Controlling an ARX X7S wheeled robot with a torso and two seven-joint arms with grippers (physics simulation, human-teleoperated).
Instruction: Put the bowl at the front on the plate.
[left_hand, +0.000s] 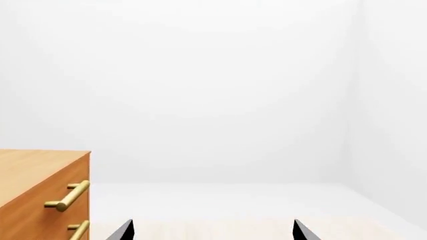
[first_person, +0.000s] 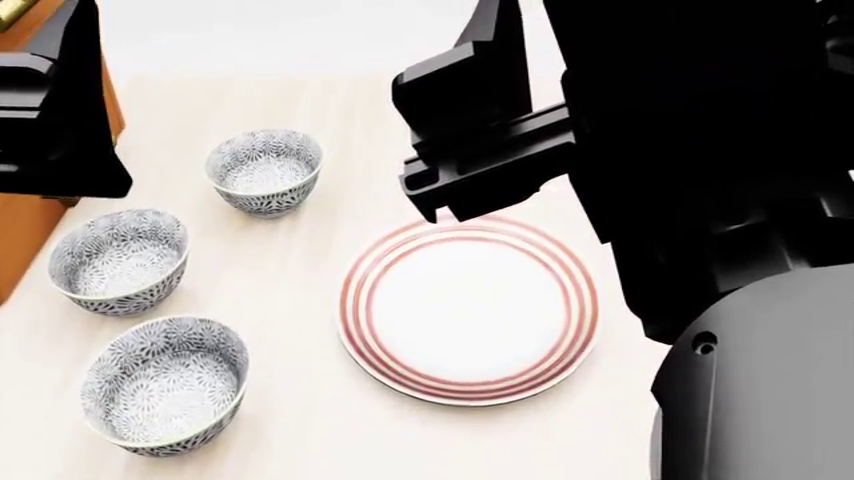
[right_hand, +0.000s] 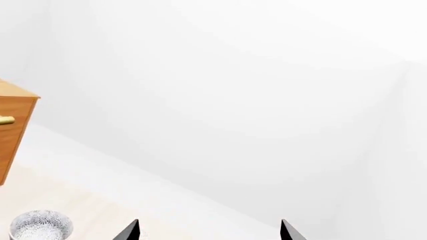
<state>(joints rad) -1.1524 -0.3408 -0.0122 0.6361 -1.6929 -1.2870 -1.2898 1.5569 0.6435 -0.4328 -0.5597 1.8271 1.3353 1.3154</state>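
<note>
Closest to the head camera: black bulk of right arm (first_person: 747, 300), filling the 3 to 5 o'clock side of that view, its forward links hanging above the plate's 12 o'clock edge. Left arm (first_person: 54, 100) dark at 10 o'clock, over the near corner of a wooden cabinet (left_hand: 40, 190).

Right gripper (right_hand: 210, 231) seen from its own wrist camera only as two black fingertips (right_hand: 130, 231) spread wide apart, nothing between them, nothing held. Left gripper (left_hand: 213, 231) likewise: two black tips set far apart, empty, pointed across pale table (first_person: 334, 440) toward a white wall (left_hand: 213, 90), with brass handles (left_hand: 67, 196) of the cabinet off to one side.

Front bowl (first_person: 167, 385) upright on the table at 8 o'clock from the plate (first_person: 467, 300), near it but not touching, empty, floral pattern inside and out. Second bowl (first_person: 118, 258) at about 9 o'clock from the plate, just beyond the front one. Third bowl (first_person: 264, 170) at 11 o'clock, farthest back. All three apart from one another and from both arms.

Plate flat on the table, red rings round the rim, bare inside. One patterned bowl (right_hand: 40, 226) also at the edge of the right wrist view; cannot tell which of the three.
</note>
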